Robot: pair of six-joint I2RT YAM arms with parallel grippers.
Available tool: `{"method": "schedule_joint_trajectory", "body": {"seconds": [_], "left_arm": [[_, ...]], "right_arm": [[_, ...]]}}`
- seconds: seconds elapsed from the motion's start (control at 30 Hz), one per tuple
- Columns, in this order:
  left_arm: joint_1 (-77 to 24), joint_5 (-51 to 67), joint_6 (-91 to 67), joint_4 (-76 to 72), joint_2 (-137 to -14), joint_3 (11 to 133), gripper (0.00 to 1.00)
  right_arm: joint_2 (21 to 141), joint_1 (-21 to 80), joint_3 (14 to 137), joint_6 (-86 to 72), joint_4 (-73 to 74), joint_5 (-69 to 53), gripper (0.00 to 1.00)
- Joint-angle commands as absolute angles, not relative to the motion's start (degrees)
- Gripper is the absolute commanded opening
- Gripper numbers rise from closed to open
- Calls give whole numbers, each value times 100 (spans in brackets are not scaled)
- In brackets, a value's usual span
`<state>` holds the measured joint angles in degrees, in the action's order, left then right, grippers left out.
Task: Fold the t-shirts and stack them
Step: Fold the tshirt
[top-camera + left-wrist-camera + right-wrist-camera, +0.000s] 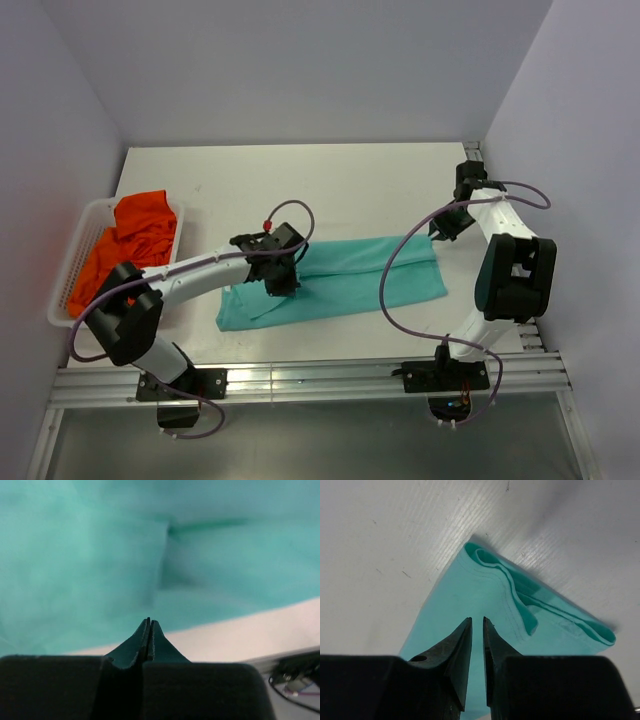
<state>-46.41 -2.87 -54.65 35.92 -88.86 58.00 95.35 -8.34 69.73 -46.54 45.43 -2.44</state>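
White table (350,180) | basket (68,275): orange-red shirts (140,225) | teal shirt (340,285) flat | left fingers (135,647) together | right fingers (457,650) narrowly apart

Soft, even light keeps the white table (350,180) bright in every view, but the left wrist view is out of focus, the teal t-shirt (100,555) beyond the left fingers (156,642) a smear, while a grey shadow dims the table beyond the right fingers (462,650).

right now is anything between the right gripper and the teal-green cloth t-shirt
Nothing visible does: the right gripper hangs directly over the teal-green cloth t-shirt, by its folded corner on the white table.
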Motion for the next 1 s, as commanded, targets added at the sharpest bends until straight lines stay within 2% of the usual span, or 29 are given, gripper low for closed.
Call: {"method": "schedule_joint_trajectory", "body": {"seconds": [0.0, 0.13, 0.27, 0.33, 0.4, 0.43, 0.5, 0.53, 0.6, 0.63, 0.7, 0.8, 0.83, 0.9, 0.93, 0.97], "left_arm": [[-5035, -386, -5993, 4313, -8692, 6002, 0], [-5229, -711, -6231, 4667, -8473, 6143, 4], [-5011, -1203, -6486, 4895, -8183, 6354, 30], [-4800, -1239, -6521, 4852, -8113, 6320, 32], [-4406, -1187, -6487, 4773, -8068, 6171, 35], [-4264, -1143, -6460, 4738, -8077, 6118, 37], [-3931, -1099, -6329, 4606, -8208, 6004, 29], [-3798, -1055, -6250, 4484, -8348, 5951, 17], [-3701, -967, -6197, 4360, -8533, 5889, 4], [-3657, -906, -6196, 4298, -8630, 5863, 0], [-3578, -765, -6188, 4115, -8902, 5775, 0], [-3586, -580, -6223, 3903, -9123, 5652, 0], [-3586, -545, -6231, 3876, -9158, 5625, 0], [-3577, -458, -6275, 3832, -9211, 5537, 0], [-3577, -422, -6301, 3815, -9220, 5511, 0], [-3586, -404, -6345, 3806, -9211, 5450, 0]], "right_arm": [[9369, -940, 6978, -4570, 4403, -246, 22], [9439, -967, 7092, -4570, 4368, -299, 22], [9404, -967, 7207, -4562, 4377, -360, 22], [9273, -941, 7329, -4466, 4342, -483, 22], [9159, -879, 7452, -4343, 4254, -850, 27], [9141, -862, 7592, -4176, 4219, -974, 35], [9132, -748, 7839, -4079, 4480, -985, 39], [9132, -695, 8031, -3982, 4561, -889, 50], [9132, -520, 8208, -3903, 4841, -792, 62], [9141, -449, 8305, -3789, 4895, -721, 85], [9184, -300, 8367, -3709, 5053, -616, 87], [9228, -62, 8201, -3683, 5036, -606, 62], [9237, -27, 8044, -3744, 5027, -615, 45], [9237, -26, 7867, -3779, 4949, -607, 33], [9246, -26, 7710, -3788, 4948, -554, 19], [9272, -26, 7665, -3805, 4948, -519, 14]]}}
